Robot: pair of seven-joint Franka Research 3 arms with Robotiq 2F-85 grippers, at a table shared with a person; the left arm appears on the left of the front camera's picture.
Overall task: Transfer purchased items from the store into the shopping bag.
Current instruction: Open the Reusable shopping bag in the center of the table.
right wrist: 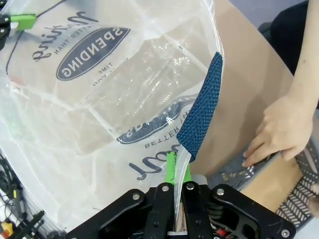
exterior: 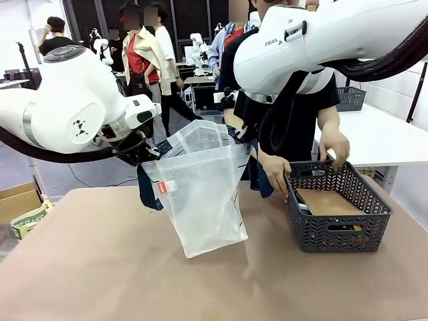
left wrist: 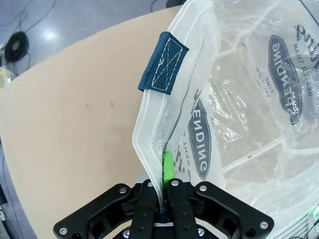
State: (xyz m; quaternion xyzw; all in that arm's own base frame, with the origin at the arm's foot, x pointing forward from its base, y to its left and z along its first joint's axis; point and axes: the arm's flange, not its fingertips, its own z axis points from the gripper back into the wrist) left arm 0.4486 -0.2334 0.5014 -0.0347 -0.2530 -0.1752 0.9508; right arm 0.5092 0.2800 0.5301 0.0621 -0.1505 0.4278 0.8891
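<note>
Left claw (left wrist: 167, 167) clenched on the shopping bag (exterior: 200, 194) rim. Right claw (right wrist: 175, 167) clenched on the opposite rim, at a navy strap handle (right wrist: 202, 107). Bag hangs between them, mouth spread, low over the worktop (exterior: 100, 267) (contact unclear). Flat brown pack (exterior: 328, 200) lies in the mesh basket (exterior: 338, 234), person's hand (exterior: 275, 172) at its left rim.
</note>
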